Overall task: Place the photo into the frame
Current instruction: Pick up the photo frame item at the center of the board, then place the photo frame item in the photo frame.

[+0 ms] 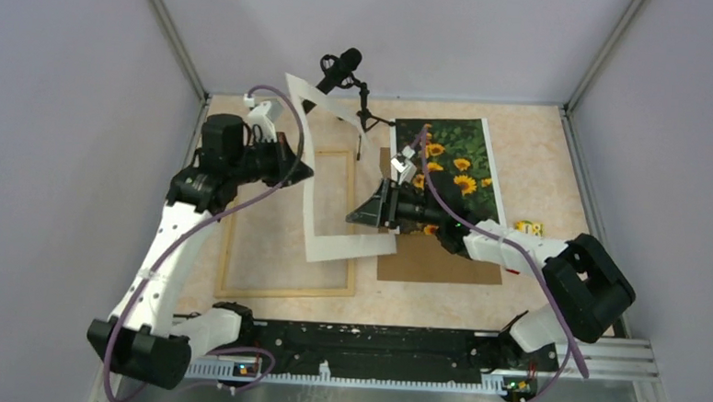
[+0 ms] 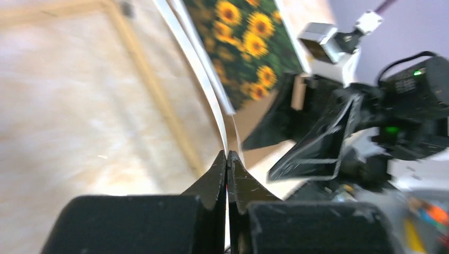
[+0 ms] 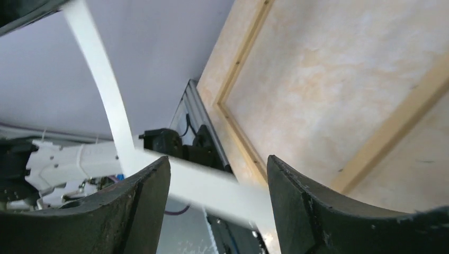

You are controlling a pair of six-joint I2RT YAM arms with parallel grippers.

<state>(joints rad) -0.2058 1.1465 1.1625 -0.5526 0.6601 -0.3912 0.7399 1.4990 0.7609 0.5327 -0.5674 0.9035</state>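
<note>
The sunflower photo (image 1: 461, 156) lies flat on the table at the back right, partly under my right arm; it also shows in the left wrist view (image 2: 243, 47). The light wood frame (image 1: 283, 292) lies flat at the left centre, and a clear pane lies inside it. My left gripper (image 1: 304, 172) is shut on the left strip of a white windowed mat (image 1: 341, 249) and holds it tilted up above the frame (image 2: 153, 90). My right gripper (image 1: 360, 212) is open, and a mat strip (image 3: 212, 185) passes between its fingers without being pinched. Frame strips (image 3: 241, 63) show below.
A brown backing board (image 1: 437, 260) lies under my right arm, in front of the photo. A black device on a small tripod (image 1: 346, 71) stands at the back centre. A small yellow object (image 1: 528, 227) sits at the right. Grey walls close in the table.
</note>
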